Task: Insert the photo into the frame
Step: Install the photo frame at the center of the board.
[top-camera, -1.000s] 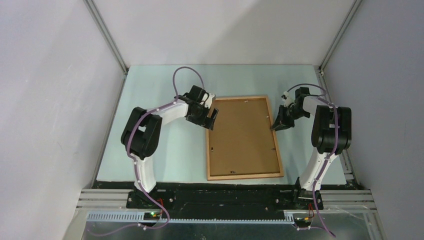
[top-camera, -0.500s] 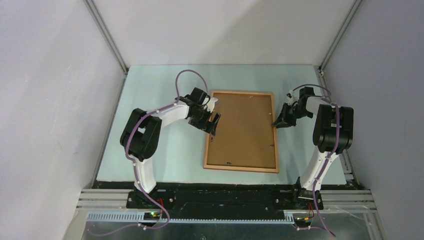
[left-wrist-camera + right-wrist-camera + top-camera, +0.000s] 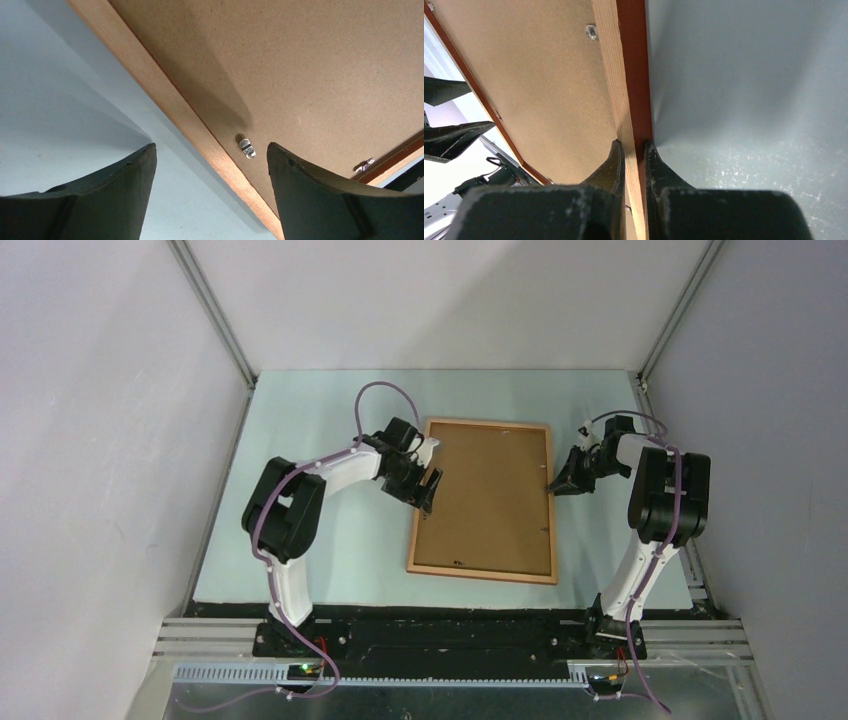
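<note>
We see the right gripper (image 3: pixel 633 149) from just behind its two black fingers. They are closed on the frame (image 3: pixel 621 75), one on each side of its narrow wooden rail. Left of the rail lies a brown backing board (image 3: pixel 534 85), with a small metal clip (image 3: pixel 591 31) near the rail. Right of the rail is the pale grey-blue table (image 3: pixel 749 100).

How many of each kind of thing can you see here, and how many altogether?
grippers: 2 (left gripper, right gripper)
frame: 1
backing board: 1
Total: 4
</note>
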Controlling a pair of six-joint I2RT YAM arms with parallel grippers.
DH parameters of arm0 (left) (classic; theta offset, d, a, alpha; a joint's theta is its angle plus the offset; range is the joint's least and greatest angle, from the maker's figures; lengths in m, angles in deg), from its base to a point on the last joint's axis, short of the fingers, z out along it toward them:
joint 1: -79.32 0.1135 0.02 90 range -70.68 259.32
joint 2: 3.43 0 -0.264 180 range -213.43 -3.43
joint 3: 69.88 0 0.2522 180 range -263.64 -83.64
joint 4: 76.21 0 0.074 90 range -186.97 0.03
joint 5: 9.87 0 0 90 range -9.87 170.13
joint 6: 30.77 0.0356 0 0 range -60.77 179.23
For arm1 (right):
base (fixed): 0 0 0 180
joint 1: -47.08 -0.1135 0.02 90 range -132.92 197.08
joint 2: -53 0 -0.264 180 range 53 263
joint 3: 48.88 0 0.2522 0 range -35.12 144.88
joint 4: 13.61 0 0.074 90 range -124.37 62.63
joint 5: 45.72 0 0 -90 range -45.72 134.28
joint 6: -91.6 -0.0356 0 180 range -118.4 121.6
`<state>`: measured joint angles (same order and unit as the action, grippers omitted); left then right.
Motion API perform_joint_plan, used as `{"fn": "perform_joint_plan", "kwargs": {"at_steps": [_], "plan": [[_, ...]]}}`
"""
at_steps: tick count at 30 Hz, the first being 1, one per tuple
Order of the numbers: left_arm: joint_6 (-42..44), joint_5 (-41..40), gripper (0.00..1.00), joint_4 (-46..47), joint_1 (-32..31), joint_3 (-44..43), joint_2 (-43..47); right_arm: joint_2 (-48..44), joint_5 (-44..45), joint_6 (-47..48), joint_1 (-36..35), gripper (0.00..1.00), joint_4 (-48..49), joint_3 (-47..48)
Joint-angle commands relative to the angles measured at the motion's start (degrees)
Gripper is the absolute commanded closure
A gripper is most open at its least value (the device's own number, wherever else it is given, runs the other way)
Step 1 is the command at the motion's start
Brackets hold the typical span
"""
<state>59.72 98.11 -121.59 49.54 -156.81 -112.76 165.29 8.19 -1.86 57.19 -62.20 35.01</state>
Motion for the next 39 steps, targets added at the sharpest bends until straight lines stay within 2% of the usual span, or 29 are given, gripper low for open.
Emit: {"fn": "perform_joint_plan", "kwargs": {"at_steps": [1, 15, 39], "plan": [[-1.7, -1.3, 0.16, -0.4, -1.2, 1.3, -0.3, 1.4, 1.0, -2.4, 1.4, 1.0, 3.2, -0.5], [-4.0, -8.4, 0.23, 0.8, -3.1, 0.4, -2.8, 1.4, 0.3, -1.8, 1.7, 1.0, 2.5, -0.5], [-2.4, -9.0, 0.38, 0.8, -3.3, 2.2, -1.2, 1.3, -0.4, -1.8, 2.3, 1.0, 2.3, -0.5]]}}
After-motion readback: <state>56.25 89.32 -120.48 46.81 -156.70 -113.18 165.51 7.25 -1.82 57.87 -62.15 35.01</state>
